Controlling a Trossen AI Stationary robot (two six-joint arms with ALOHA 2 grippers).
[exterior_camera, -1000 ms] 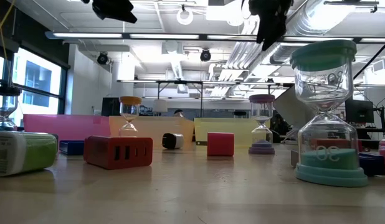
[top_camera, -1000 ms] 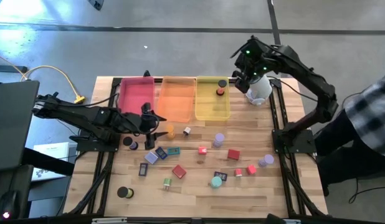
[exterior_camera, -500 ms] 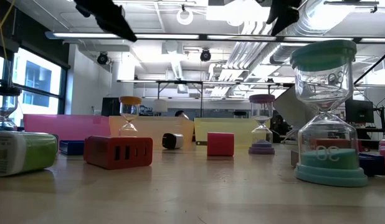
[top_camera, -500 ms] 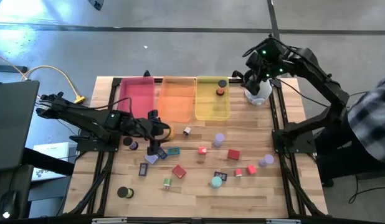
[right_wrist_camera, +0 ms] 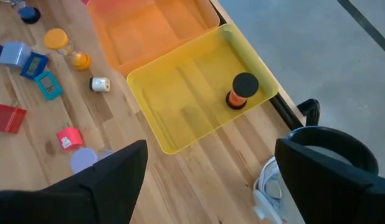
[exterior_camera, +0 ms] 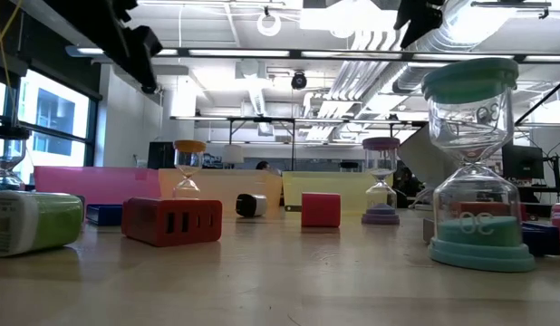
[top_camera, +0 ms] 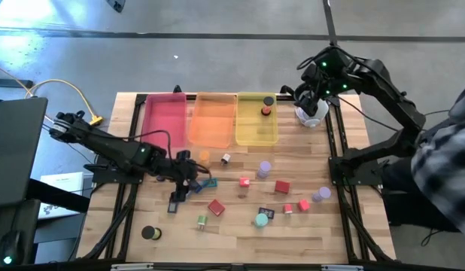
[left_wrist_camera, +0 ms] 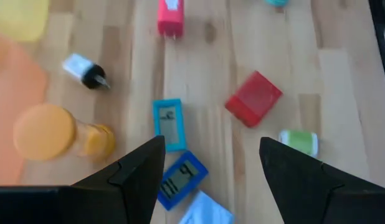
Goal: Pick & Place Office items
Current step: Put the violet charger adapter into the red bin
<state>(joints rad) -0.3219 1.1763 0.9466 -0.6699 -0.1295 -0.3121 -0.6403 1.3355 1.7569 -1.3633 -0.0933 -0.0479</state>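
Note:
Office items lie scattered on the wooden table (top_camera: 232,229): a red block (top_camera: 216,207), a red cube (top_camera: 282,187), a purple cylinder (top_camera: 265,167) and others. My left gripper (top_camera: 193,184) hangs open, slanting down, above a teal rectangle (left_wrist_camera: 169,124) and a dark blue rectangle (left_wrist_camera: 183,180) that lie flat; its fingers (left_wrist_camera: 139,171) touch nothing. My right gripper (top_camera: 304,94) stands open, high over the far right corner beside the yellow tray (right_wrist_camera: 180,106). An orange and black cylinder (right_wrist_camera: 242,90) stands in that tray.
A pink tray (top_camera: 165,124), an orange tray (top_camera: 212,128) and the yellow tray (top_camera: 255,132) line the far edge. A white rounded device (top_camera: 314,113) sits at the far right. An orange hourglass (left_wrist_camera: 55,130) stands behind the rectangles. A person's checked sleeve (top_camera: 451,143) shows at the right.
My left gripper has gone down and toward the table's near edge, tipping its fingers more steeply downward, and now hangs over the blue rectangles. My right gripper has drawn away from the yellow tray toward the table's right edge and risen slightly. No item has moved.

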